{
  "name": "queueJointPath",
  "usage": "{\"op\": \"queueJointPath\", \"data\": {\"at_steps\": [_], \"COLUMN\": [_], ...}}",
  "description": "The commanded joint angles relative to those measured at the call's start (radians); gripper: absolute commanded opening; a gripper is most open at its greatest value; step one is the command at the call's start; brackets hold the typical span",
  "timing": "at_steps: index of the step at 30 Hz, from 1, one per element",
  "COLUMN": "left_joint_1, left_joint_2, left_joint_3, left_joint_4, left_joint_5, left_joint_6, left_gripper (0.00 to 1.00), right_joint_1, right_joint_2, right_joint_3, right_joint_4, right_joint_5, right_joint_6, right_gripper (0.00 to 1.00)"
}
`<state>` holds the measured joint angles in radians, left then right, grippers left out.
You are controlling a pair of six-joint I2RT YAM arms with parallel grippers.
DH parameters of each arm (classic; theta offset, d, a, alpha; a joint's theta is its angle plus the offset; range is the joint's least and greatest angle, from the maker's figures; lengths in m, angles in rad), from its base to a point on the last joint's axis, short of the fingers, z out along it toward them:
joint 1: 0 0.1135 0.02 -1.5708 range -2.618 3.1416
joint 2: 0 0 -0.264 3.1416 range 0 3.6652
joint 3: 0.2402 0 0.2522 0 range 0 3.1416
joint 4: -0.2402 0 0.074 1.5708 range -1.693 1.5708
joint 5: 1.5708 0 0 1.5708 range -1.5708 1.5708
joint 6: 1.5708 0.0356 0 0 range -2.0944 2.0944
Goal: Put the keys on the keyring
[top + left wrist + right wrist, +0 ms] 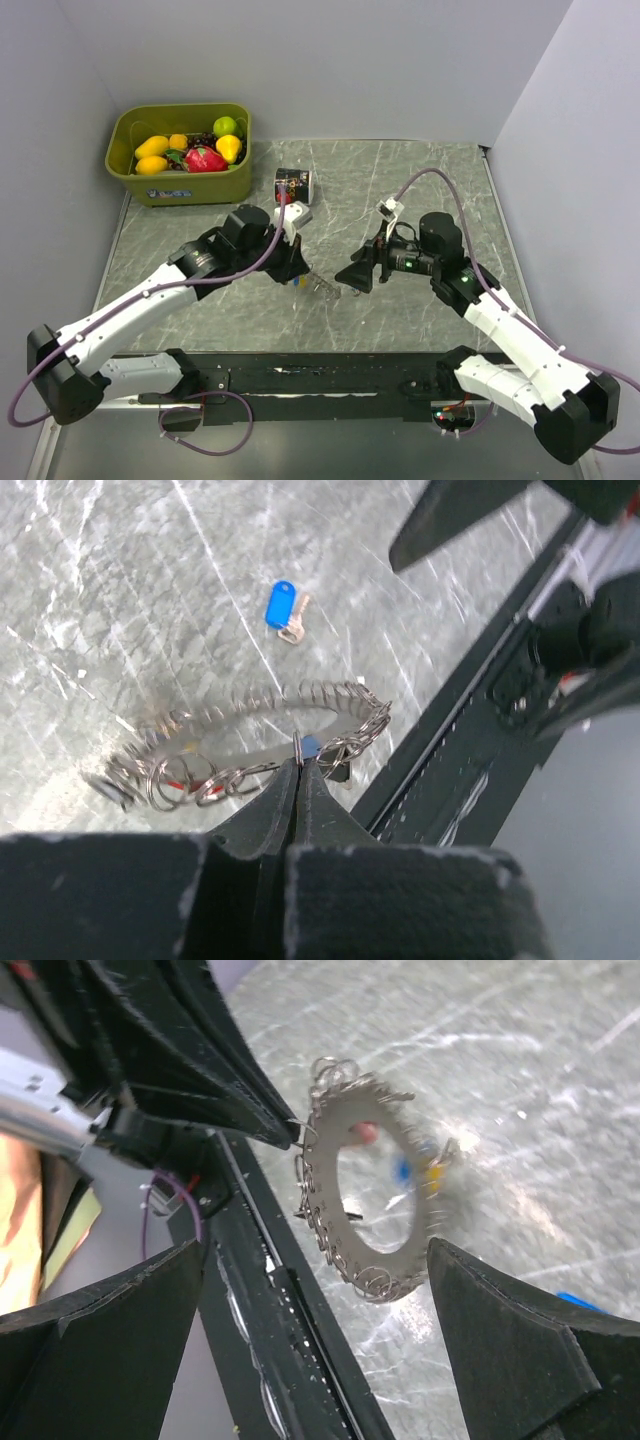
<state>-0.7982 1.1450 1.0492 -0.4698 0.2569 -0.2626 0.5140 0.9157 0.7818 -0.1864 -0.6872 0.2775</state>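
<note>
My left gripper (298, 272) is shut on the rim of the keyring (322, 287) and holds it above the table. In the left wrist view its closed tips (298, 763) pinch the ring (240, 748), which is fringed with small silver rings. One loose key with a blue head (283, 605) lies on the table beyond the ring. My right gripper (350, 275) is open and empty, facing the ring from the right. In the right wrist view the ring (325, 1150) hangs between and ahead of my open right fingers (90, 1330), not touching them.
A green bin (180, 190) with toy fruit stands at the back left. A small black labelled can (293, 183) stands behind the left gripper. A black rail (330, 378) runs along the table's near edge. A blue object (580, 1302) shows at the right finger's edge.
</note>
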Motion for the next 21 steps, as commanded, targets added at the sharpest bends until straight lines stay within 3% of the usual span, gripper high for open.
{"op": "queueJointPath", "data": {"at_steps": [1,9,21], "left_joint_1": [-0.004,-0.004,-0.003], "left_joint_2": [-0.082,-0.077,0.009], "left_joint_3": [0.052,0.098,0.163], "left_joint_4": [0.008,-0.041,-0.043], "left_joint_5": [0.116,0.261,0.324], "left_joint_6": [0.127,0.243,0.227], "left_gripper": [0.01,0.01,0.01], "right_joint_1": [-0.005,0.003,0.066], "right_joint_2": [-0.047,-0.034,0.028], "right_joint_3": [0.042,0.051,0.071], "right_joint_4": [0.045,0.146,0.182], "right_joint_5": [-0.074,-0.179,-0.166], "right_joint_6": [-0.049,-0.024,-0.009], "right_gripper": [0.99,0.91,0.75]}}
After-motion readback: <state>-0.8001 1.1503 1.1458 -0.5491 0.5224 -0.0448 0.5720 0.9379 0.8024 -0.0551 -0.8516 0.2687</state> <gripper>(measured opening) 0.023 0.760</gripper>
